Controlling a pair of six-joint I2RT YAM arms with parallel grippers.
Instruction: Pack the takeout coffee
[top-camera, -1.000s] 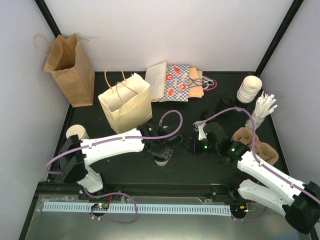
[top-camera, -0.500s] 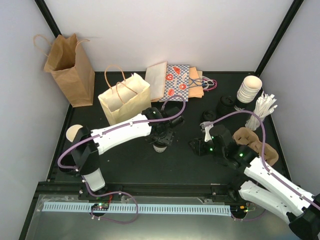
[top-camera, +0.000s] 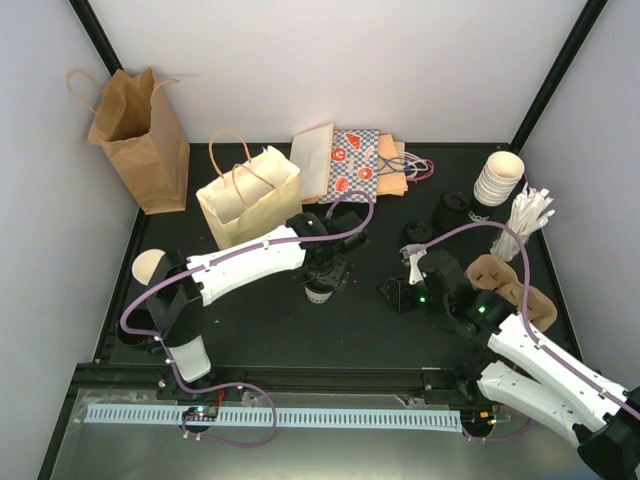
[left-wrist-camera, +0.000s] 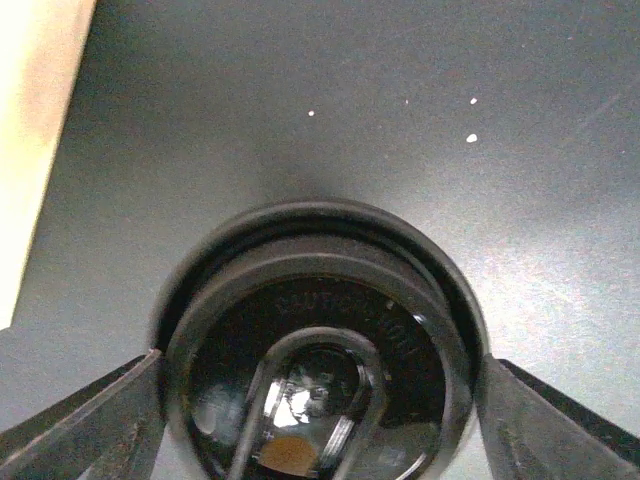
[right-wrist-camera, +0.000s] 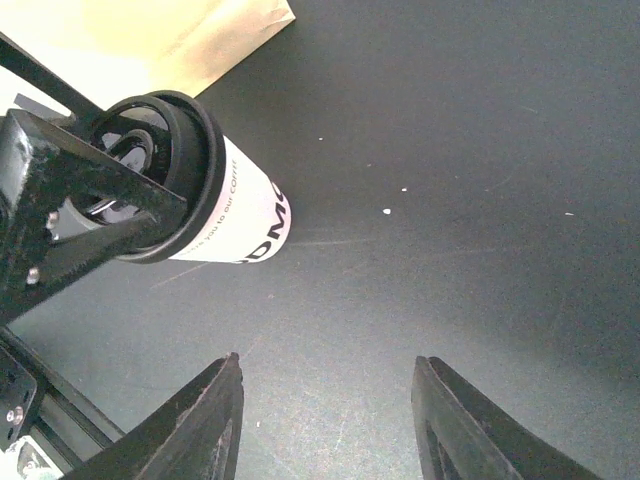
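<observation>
A white paper coffee cup with a black lid (top-camera: 319, 294) is near the middle of the black table, just right of the cream handled bag (top-camera: 250, 200). My left gripper (top-camera: 322, 282) is opening around this cup's lid. In the left wrist view the lid (left-wrist-camera: 320, 330) fills the space between the fingers (left-wrist-camera: 110, 420). The right wrist view shows the cup (right-wrist-camera: 245, 215) with the left fingers around its lidded top. My right gripper (top-camera: 392, 293) is open and empty to the right of the cup, over bare table (right-wrist-camera: 326, 362). A stack of white cups (top-camera: 498, 178) stands at the far right.
A brown paper bag (top-camera: 140, 140) stands at the back left. Flat printed bags (top-camera: 350, 165) lie at the back. Black lids (top-camera: 455, 210), a bundle of white sticks (top-camera: 525, 215) and a cardboard cup carrier (top-camera: 510, 285) are at the right. Another cup (top-camera: 152, 265) is at the left edge.
My left gripper has carried the lidded cup away from the near edge, toward the cream bag. My right gripper has barely moved.
</observation>
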